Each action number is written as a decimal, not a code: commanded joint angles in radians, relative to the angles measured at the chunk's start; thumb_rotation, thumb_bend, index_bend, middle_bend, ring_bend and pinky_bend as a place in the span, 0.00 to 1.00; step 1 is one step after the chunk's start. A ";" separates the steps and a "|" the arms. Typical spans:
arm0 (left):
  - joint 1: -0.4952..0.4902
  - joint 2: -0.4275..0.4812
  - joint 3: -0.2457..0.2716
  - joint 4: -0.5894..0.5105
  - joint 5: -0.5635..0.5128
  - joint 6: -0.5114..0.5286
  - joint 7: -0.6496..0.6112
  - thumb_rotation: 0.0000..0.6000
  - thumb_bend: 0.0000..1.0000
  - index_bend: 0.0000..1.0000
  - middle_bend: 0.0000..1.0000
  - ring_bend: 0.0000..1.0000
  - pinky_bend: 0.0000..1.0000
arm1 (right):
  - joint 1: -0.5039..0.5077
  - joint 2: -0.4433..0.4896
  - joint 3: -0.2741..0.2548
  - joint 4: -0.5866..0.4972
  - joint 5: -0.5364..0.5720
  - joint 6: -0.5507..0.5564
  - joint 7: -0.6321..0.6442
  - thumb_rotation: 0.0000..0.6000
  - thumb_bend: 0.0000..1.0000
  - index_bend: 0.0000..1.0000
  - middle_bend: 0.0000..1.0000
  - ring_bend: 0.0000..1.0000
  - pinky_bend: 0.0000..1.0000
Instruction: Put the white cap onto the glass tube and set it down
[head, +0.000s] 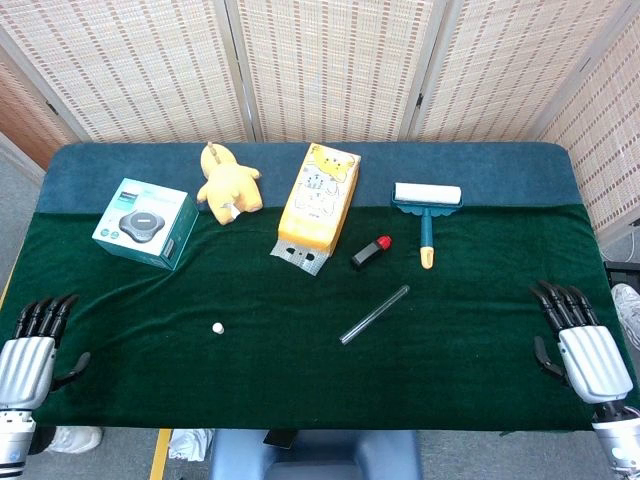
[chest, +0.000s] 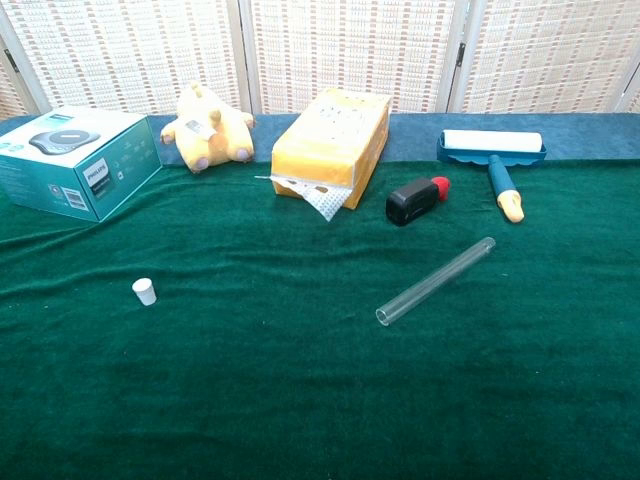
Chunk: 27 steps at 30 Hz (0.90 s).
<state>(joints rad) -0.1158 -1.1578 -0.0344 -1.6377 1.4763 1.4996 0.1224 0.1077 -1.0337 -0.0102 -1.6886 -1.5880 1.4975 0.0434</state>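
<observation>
head view | white cap (head: 218, 327) – glass tube (head: 374, 314) mid-table, apart | left hand (head: 30, 352), right hand (head: 583, 347) – spread, empty, far off

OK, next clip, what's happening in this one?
Nothing is being handled yet. Both hands hang open above the near corners of the table, the left hand and the right hand, holding nothing. The white cap stands alone on the green cloth, well to the left of the glass tube, which lies flat and uncapped. A box, plush toy, yellow pack, small black-and-red item and lint roller sit untouched along the back.
</observation>
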 joint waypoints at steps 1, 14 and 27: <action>-0.001 -0.002 -0.003 0.002 0.002 0.000 0.001 1.00 0.36 0.01 0.11 0.04 0.01 | 0.002 0.000 0.002 -0.001 0.000 -0.006 0.000 1.00 0.65 0.00 0.08 0.06 0.03; -0.013 -0.009 -0.015 0.018 0.025 -0.002 -0.006 1.00 0.36 0.05 0.11 0.08 0.04 | 0.021 0.012 0.017 -0.015 -0.017 -0.033 -0.020 1.00 0.65 0.00 0.17 0.17 0.15; -0.154 -0.035 -0.017 0.112 0.133 -0.151 -0.068 1.00 0.36 0.35 0.63 0.52 0.62 | 0.052 0.018 0.039 -0.035 -0.003 -0.074 -0.029 1.00 0.65 0.00 0.34 0.39 0.42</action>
<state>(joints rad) -0.2335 -1.1860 -0.0516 -1.5436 1.5922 1.3921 0.0657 0.1598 -1.0152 0.0287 -1.7237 -1.5914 1.4236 0.0145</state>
